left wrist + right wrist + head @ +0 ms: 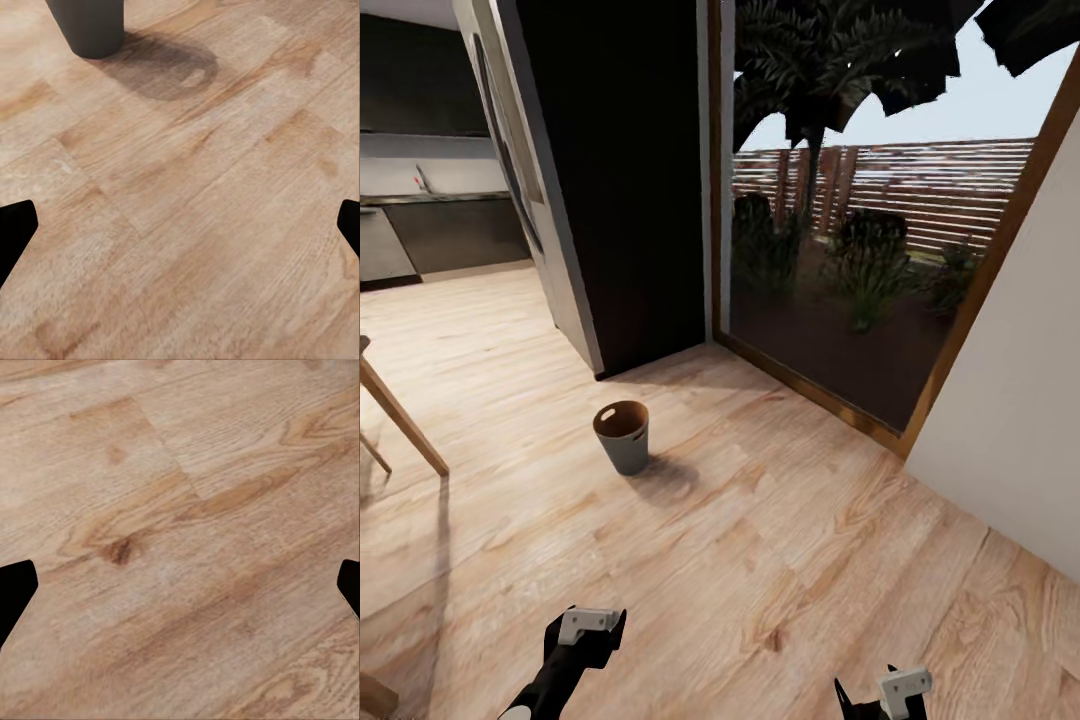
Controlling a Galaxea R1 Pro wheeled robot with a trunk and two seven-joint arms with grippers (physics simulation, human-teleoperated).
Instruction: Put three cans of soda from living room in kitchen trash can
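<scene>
One tash can (pixel 622 436), wood floor (pixel 780 560), kitchen (pixel 430 220) beyond

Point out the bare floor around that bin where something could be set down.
Open wood floor spreads from the tash can toward both grippers, left gripper and right gripper, and toward the glass door. It is tighter behind the bin by the dark wall, and left near the wooden leg.

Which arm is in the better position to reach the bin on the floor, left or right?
Probably the left. The bin stands ahead on the left gripper's side, and its base shows in the left wrist view. The right gripper is farther off. Both are open and empty.
</scene>
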